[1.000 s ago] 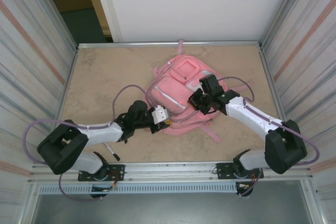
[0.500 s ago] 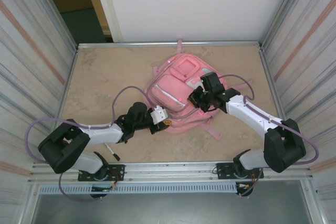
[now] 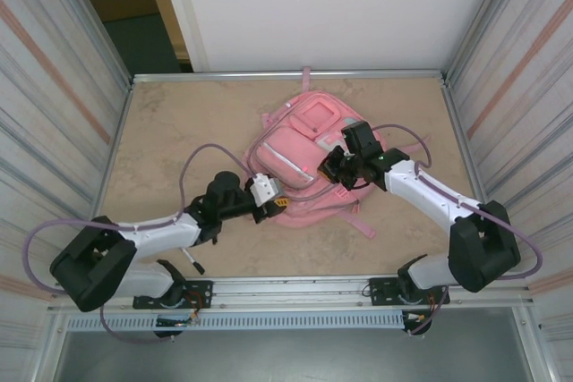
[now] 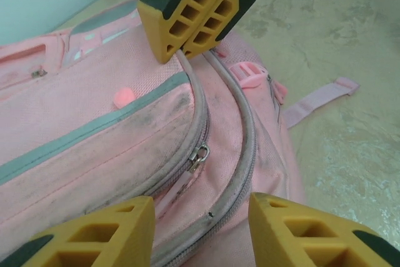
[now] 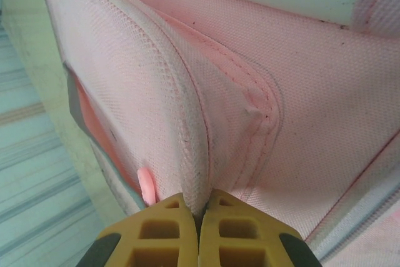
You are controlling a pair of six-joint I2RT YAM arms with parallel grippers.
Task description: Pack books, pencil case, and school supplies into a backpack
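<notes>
Beige marbled tabletop [image 3: 161, 131], white back wall [image 3: 340, 6], ribbed side panels [image 3: 54, 87] — dark doorway [image 3: 134, 6] upper left

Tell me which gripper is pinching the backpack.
The right gripper: it is shut on a piped edge of the backpack. The left gripper stands open, holding nothing.

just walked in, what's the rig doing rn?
The right gripper is shut on a piped seam of the pink backpack, pinching it. The left gripper is open and holds nothing. It hovers over the backpack's near edge with a zip pull just ahead of its fingers. A white pen lies on the table near its front edge, not yet packed.
</notes>
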